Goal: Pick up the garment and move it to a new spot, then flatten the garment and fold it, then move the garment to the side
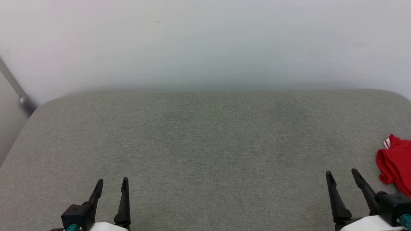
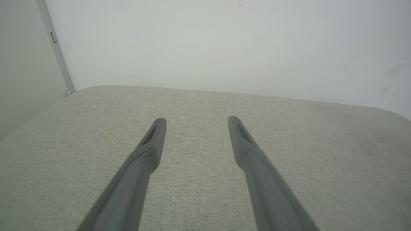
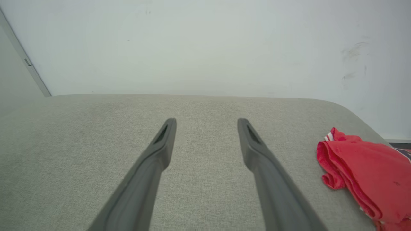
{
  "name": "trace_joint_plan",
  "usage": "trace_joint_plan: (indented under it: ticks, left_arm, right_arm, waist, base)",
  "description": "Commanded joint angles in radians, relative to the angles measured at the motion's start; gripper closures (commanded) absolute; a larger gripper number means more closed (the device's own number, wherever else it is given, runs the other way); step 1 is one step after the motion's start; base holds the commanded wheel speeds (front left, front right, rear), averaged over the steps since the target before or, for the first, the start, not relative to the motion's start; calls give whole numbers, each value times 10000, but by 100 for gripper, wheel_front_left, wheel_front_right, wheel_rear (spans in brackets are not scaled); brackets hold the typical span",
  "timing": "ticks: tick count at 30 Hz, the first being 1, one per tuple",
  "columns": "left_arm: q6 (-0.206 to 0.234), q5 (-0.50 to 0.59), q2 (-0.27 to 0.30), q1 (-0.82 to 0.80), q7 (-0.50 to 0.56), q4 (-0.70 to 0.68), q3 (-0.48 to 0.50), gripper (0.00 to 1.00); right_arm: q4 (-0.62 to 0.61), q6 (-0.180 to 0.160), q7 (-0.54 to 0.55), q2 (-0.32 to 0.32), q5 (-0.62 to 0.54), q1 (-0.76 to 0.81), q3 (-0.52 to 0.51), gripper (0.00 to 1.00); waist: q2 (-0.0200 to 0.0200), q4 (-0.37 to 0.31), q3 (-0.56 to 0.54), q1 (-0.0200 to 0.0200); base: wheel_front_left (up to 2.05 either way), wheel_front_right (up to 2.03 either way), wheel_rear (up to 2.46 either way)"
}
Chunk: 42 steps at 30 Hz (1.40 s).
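Garment (image 1: 395, 163) sits folded at 3 o'clock on the grey pad (image 1: 205, 138), near right gripper (image 1: 341, 172). Left gripper (image 1: 112, 180) and right: jaws apart, empty. Likely light, limp (probably slippery); pinch the rolled near edge.

From the head camera I looked down on a broad upholstered surface (image 1: 205, 144), a grey-green woven fabric with rounded far corners, which ran right up to a plain white wall (image 1: 205, 41). A thin metal strip (image 1: 14, 86) slanted down the wall at the left and ended near the surface's far left corner. Beyond it a duller grey panel (image 2: 22, 64) stood in shade. On the right wrist camera I made out faint dark scuff marks (image 3: 353, 54) high on the wall's right part. The light was soft and even, without hard shadows.
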Motion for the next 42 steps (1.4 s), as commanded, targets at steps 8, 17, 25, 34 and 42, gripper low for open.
trace_joint_plan:
  ticks: [8,17,25,34,42]
  left_arm:
    - [8,27,-24,-85,-58,56,51,0]
    - [-62,-239,-141,10,67,209,71,100]
    - [-361,-1526,-392,-212,463,334,453,100]
    - [-678,-2797,-649,-453,859,501,843,100]
    - [-932,-3816,-860,-640,1178,625,1157,100]
  right_arm:
    - [100,-8,-41,73,-63,-95,47,0]
    - [371,0,-115,39,265,-10,168,100]
    - [749,0,-32,-20,2050,-351,134,100]
    - [1151,-1,30,-69,3762,-699,113,100]
    - [1456,-1,84,-95,5126,-964,85,100]
  waist:
    - [0,-107,21,1]
    - [0,-75,36,1]
    - [0,-71,74,1]
    - [0,-66,116,1]
    - [0,-62,153,1]
  base:
    - [0,0,0]
    - [0,0,0]
    - [0,0,0]
    - [0,0,0]
    - [0,0,0]
